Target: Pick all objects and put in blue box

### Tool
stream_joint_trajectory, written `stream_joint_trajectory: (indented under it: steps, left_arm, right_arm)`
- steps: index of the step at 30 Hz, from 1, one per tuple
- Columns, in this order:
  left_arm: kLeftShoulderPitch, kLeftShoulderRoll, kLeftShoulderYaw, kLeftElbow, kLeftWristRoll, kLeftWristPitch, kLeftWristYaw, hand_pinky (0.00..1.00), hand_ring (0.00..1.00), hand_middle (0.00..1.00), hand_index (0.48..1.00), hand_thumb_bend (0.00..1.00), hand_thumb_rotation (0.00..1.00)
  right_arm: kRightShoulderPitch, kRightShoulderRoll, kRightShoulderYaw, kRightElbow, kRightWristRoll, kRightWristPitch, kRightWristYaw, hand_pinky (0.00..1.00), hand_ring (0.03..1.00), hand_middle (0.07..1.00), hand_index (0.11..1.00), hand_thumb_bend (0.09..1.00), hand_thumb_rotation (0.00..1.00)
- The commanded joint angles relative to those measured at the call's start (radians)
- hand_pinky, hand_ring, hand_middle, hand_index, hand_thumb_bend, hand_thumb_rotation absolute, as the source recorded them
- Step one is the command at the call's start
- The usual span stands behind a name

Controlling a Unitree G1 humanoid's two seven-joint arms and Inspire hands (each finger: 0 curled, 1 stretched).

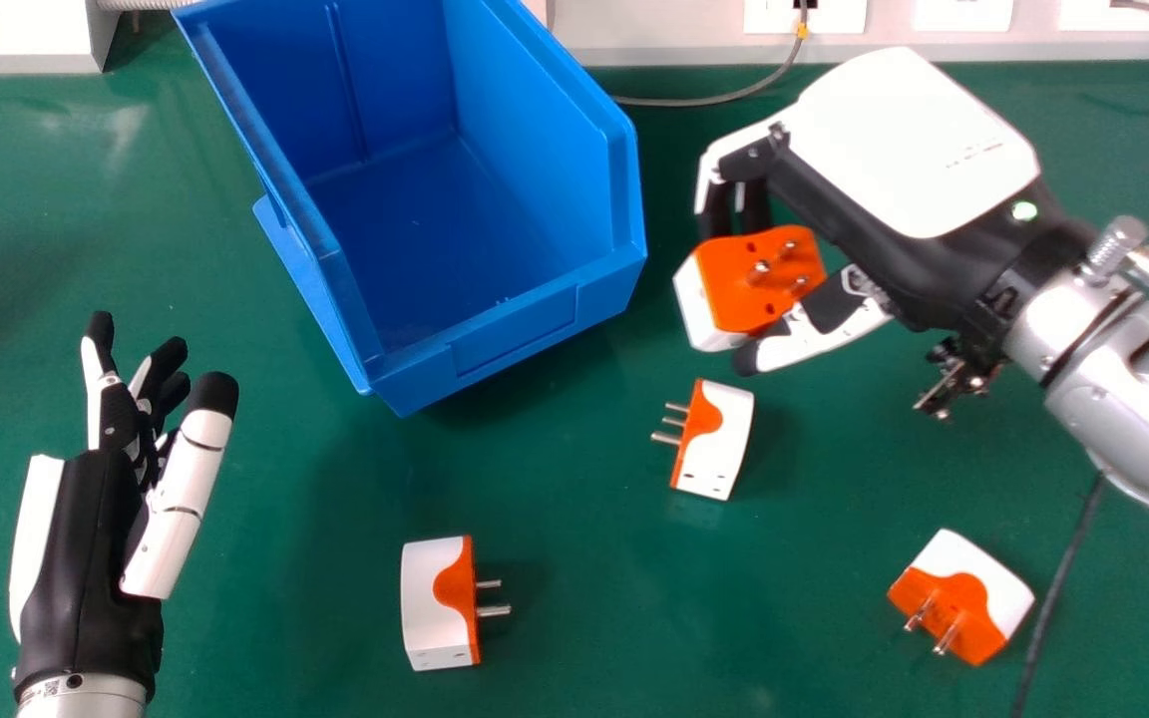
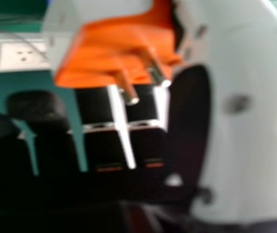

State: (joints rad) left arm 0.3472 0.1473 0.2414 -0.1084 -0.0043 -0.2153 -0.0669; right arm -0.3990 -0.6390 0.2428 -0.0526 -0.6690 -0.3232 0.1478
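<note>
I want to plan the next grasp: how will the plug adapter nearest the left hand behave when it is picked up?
The adapter looks stiff, probably hard plastic. Its smooth white side may slip a little. The metal pins could catch fingers.

Bright head view, soft shadows, blurred right-hand view

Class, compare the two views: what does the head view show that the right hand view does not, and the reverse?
Head view: the robot's left hand and three loose plug adapters.
Right hand view: a wall socket's holes, facing the camera.
Both: the right hand, the orange-and-white adapter it holds, and the green table.
</note>
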Motion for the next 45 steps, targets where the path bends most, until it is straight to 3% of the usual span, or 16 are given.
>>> stream_joint_trajectory:
  steps: [1,8,18,30,36,41,45]
  left_arm:
    - [-0.009,0.001,-0.005,-0.015,0.004,-0.006,0.007,0.88,0.94,0.95,0.972,0.62,0.82]
    - [-0.019,0.0,-0.012,-0.01,0.008,-0.002,0.01,0.87,0.95,0.95,0.972,0.61,0.82]
    - [-0.027,-0.006,-0.021,-0.011,0.006,0.008,0.018,0.87,0.95,0.95,0.971,0.59,0.82]
    - [-0.022,-0.018,-0.037,-0.022,0.018,0.007,0.035,0.88,0.95,0.95,0.972,0.6,0.82]
    - [-0.012,-0.025,-0.046,-0.034,0.017,0.006,0.039,0.88,0.95,0.95,0.972,0.61,0.83]
    - [-0.004,-0.028,-0.05,-0.041,0.014,0.003,0.04,0.88,0.95,0.95,0.973,0.62,0.83]
    - [-0.002,-0.032,-0.052,-0.039,0.011,0.0,0.043,0.88,0.95,0.95,0.973,0.62,0.83]
  right_arm:
    - [-0.012,0.03,-0.005,-0.047,0.048,-0.014,0.02,0.04,0.089,0.158,0.469,0.491,0.15]
    - [-0.033,0.131,0.038,-0.016,0.065,-0.022,0.061,0.03,0.075,0.141,0.469,0.491,0.14]
    - [-0.21,0.335,0.139,0.242,-0.016,-0.003,-0.001,0.04,0.079,0.145,0.469,0.49,0.14]
    - [-0.474,0.466,0.212,0.592,-0.107,0.026,-0.135,0.04,0.078,0.144,0.469,0.49,0.14]
    - [-0.631,0.517,0.247,0.801,-0.133,0.045,-0.188,0.06,0.103,0.191,0.47,0.49,0.14]
    - [-0.739,0.562,0.277,0.956,-0.147,0.07,-0.237,0.16,0.211,0.303,0.474,0.49,0.14]
    - [-0.831,0.611,0.299,1.091,-0.163,0.108,-0.288,0.17,0.218,0.306,0.473,0.49,0.14]
